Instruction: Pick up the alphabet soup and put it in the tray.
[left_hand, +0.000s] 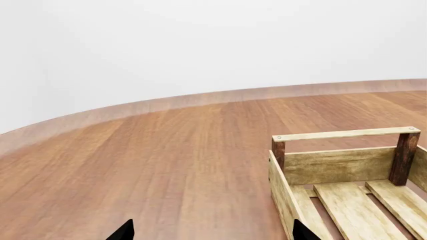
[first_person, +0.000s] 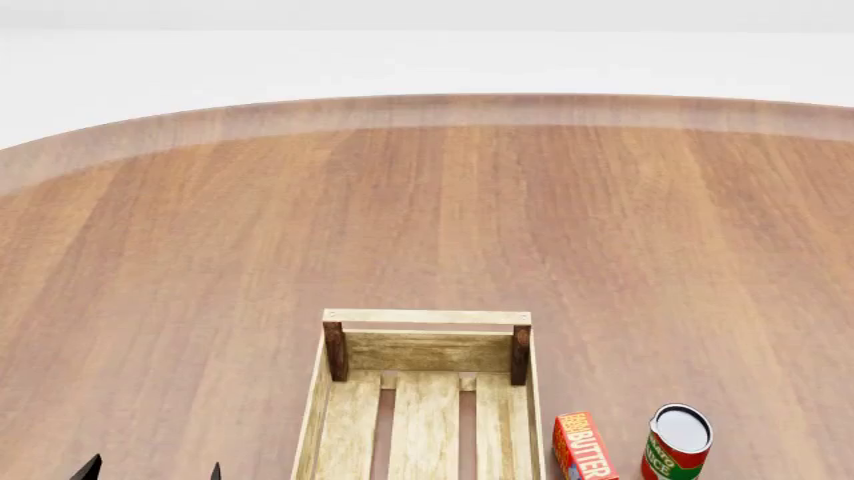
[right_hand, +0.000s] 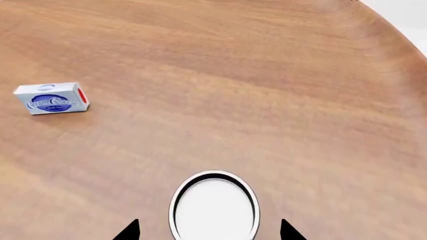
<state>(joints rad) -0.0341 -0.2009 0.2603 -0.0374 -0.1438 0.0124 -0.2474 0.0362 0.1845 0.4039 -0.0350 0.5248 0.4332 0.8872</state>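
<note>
While the right claw (right_hand: 209, 231) hangs spread wide, a pale-lidded round can (right_hand: 214, 206), likely the alphabet soup, sits between its fingertips. Lower straight down, centred, before closing. Beside the left claw (left_hand: 212, 234), also spread, stands the long light-wood slatted tray (left_hand: 347, 190).

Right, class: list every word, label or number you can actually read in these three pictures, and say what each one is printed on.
"BUTTER": red-and-yellow box beside the tray, head view; smaller print above it is too small to read.
Green-and-red can, head view: lettering is cut off and too blurred to read.
White-and-blue box, right wrist view: blue script, too blurred to read.
Can lid between the right gripper's fingertips: plain, no text.
Left wrist view: none.
</note>
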